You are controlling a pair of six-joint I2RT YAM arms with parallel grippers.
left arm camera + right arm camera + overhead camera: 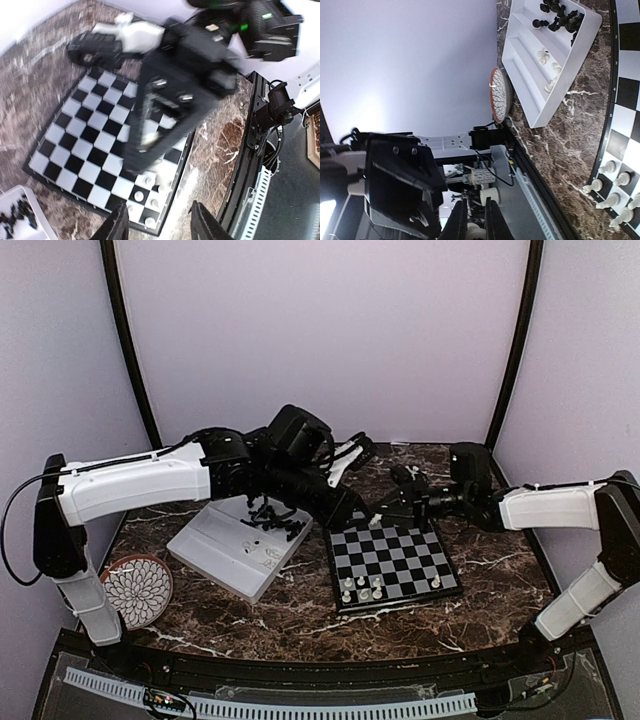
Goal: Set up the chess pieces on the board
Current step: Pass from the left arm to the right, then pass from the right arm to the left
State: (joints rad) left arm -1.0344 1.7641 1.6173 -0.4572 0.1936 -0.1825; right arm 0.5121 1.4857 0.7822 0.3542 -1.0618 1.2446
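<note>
The worktop (pixel 490 570) carries one chessboard (pixel 400 555), one white divided tray (pixel 210 545) and one round patterned plate (pixel 137 590), under two arms, one left arm (pixel 130 485) and one right arm (pixel 550 508); about seven white pieces (pixel 362 585) stand on the chessboard, and the tray's black pieces (pixel 278 524) cluster beyond counting.

Left gripper (pixel 348 512) and right gripper (pixel 388 508) crowd over the far-left corner of the board (pixel 400 558), a few white chess pieces (pixel 361 589) stand along its near edge, and the white tray (pixel 215 535) sits just left of it.
</note>
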